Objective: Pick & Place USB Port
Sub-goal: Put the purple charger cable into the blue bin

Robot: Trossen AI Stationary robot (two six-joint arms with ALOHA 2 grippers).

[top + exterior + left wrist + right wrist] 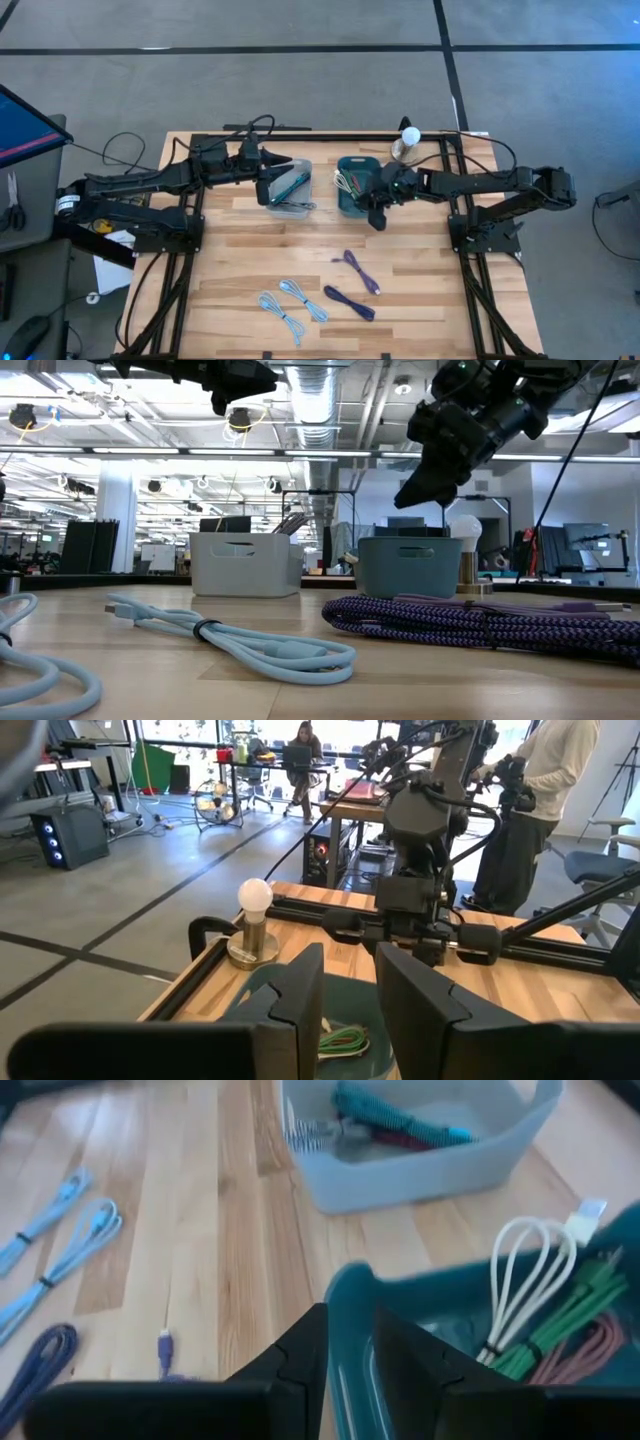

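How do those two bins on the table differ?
The grey bin sits under the left gripper; the teal bin sits under the right gripper. The grey bin holds a teal cable and a red one; the teal bin holds white, green and pinkish coiled cables. Both are open, upright and side by side.

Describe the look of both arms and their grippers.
Both arms are matte black, jointed, with black cables looped along them. The left gripper and the right gripper each end in two dark, flat, blocky fingers. No markings are legible.
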